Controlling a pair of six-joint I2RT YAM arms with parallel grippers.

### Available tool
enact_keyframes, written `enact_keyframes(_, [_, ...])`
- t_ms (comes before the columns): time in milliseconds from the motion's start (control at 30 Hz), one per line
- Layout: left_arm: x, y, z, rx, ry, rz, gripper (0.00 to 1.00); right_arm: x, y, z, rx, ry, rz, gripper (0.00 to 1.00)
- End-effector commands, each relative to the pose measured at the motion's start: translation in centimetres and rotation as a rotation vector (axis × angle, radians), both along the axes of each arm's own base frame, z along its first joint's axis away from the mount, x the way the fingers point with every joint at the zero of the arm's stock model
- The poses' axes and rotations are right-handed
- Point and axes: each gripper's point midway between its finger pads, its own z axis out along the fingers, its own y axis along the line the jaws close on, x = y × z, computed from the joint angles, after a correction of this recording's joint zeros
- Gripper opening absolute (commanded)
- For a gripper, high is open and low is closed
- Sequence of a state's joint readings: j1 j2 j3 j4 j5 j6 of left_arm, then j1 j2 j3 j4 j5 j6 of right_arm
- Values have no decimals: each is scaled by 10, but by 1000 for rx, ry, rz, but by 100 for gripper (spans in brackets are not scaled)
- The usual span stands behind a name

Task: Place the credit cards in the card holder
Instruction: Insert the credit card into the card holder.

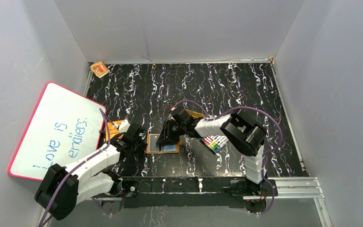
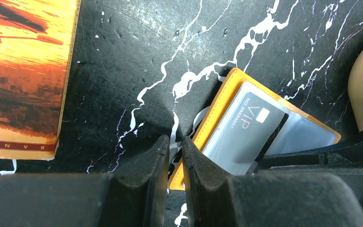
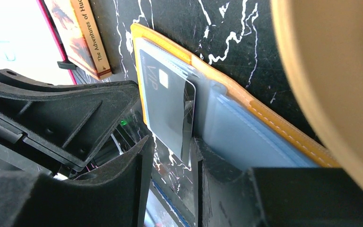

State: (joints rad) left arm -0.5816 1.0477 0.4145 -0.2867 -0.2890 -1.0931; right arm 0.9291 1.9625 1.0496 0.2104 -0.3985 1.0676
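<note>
The right gripper (image 3: 175, 142) has its fingers (image 3: 118, 189) parted to a moderate gap and clamps nothing. The lower edge of the grey credit card (image 3: 165, 106), marked VIP, hangs in that gap, just beside the finger that lies against the holder's light-blue inside and clear of the other finger. The rest of the card runs on beyond the fingertips, its far end slipped partway under the clear pocket of the open card holder (image 3: 227, 92). The tan tray (image 3: 340, 71) lies past the holder's orange edge from these fingers. The left gripper (image 2: 175, 142) has its fingers (image 2: 142, 175) drawn narrow, with only a thin slit between them. The holder's orange border reaches into that slit near the pads, but whether it is pinched I cannot tell. The card lies just beyond one fingertip, and an orange book (image 2: 23, 71) lies well off to the other side on the marbled table (image 2: 123, 71).
</note>
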Motion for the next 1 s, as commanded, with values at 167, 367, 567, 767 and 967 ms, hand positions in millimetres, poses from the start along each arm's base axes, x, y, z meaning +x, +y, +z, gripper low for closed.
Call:
enact_keyframes(167, [-31, 0, -22, -19, 124, -39, 15, -3, 16, 16, 17, -45, 45, 43])
enact_keyframes(367, [-31, -1, -22, -27, 119, -45, 13, -4, 20, 18, 6, -66, 58, 43])
enact_keyframes(567, [-30, -2, -20, -30, 110, -57, 12, -5, 20, 19, -29, -99, 78, 48])
enact_keyframes(767, [-33, 6, -16, -1, 102, -56, 14, -2, 1, 24, -113, -164, 45, 62])
enact_keyframes(967, [-34, 7, -9, 0, 86, -75, 19, -10, -9, 48, -115, -206, 50, 85])
